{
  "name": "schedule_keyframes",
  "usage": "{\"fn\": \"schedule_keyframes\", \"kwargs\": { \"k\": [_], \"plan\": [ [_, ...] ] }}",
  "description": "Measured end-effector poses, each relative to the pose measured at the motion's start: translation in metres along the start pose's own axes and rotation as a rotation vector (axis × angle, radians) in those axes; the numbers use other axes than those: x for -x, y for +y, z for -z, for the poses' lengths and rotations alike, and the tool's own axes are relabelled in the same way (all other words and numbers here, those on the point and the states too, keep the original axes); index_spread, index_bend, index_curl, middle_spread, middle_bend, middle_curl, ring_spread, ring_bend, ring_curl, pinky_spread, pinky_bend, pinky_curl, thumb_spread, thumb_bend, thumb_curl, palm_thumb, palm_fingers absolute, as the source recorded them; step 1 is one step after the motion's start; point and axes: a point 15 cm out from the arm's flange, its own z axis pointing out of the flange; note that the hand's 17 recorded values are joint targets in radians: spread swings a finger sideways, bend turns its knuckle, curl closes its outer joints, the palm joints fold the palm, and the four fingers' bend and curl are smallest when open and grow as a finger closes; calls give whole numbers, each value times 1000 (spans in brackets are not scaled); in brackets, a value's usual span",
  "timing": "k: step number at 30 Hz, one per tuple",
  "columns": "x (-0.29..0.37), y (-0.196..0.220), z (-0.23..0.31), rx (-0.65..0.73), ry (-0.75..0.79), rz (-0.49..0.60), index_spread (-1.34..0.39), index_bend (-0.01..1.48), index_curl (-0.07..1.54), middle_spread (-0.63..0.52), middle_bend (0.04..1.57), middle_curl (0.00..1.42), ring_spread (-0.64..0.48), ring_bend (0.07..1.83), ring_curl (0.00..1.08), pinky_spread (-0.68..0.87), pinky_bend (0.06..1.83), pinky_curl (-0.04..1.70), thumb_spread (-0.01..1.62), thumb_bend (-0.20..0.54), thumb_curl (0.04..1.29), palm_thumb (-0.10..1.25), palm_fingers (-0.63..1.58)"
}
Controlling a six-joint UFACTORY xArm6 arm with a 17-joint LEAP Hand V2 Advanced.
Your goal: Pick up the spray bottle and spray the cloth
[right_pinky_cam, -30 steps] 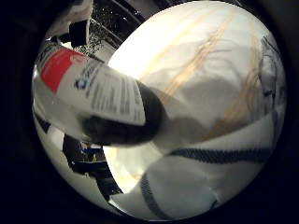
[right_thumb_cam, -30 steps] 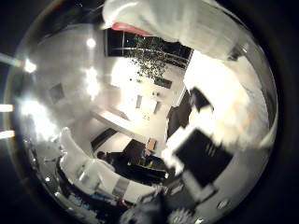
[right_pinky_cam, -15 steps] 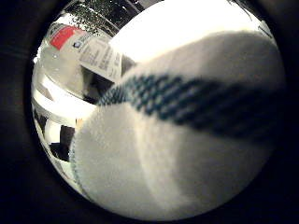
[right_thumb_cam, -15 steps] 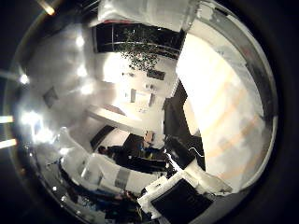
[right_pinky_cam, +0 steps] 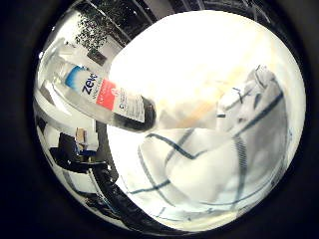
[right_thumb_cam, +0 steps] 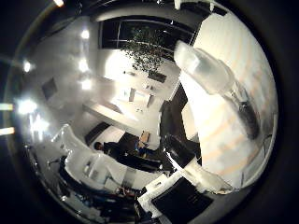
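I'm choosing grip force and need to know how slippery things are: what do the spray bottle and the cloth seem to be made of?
The spray bottle looks like clear, glossy plastic: the room shows through its body, and a smooth printed label wraps it. The cloth looks like soft woven fabric, white with dark checked lines, matte, lying crumpled in folds on the pale table. Both are judged by look only.

pale wooden table (right_pinky_cam: 199, 64), leafy plant (right_thumb_cam: 142, 46) by dark windows (right_thumb_cam: 117, 32)

Clear bottle (right_pinky_cam: 102, 94) w/ blue-red label – white cloth (right_pinky_cam: 219, 169), dark stripes.
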Motion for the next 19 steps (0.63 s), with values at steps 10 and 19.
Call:
{"fn": "schedule_keyframes", "kwargs": {
  "k": [10, 19],
  "plan": [
    [28, 27, 54, 23, 63, 6, -293, 157, 273, 142, 230, 327, 201, 321, 234, 396, 380, 324, 1033, -24, 366, 671, 64],
    [35, 58, 137, -16, 158, -15, -286, 160, 281, 141, 197, 327, 203, 304, 243, 401, 364, 315, 1033, -24, 365, 671, 103]
  ]
}}
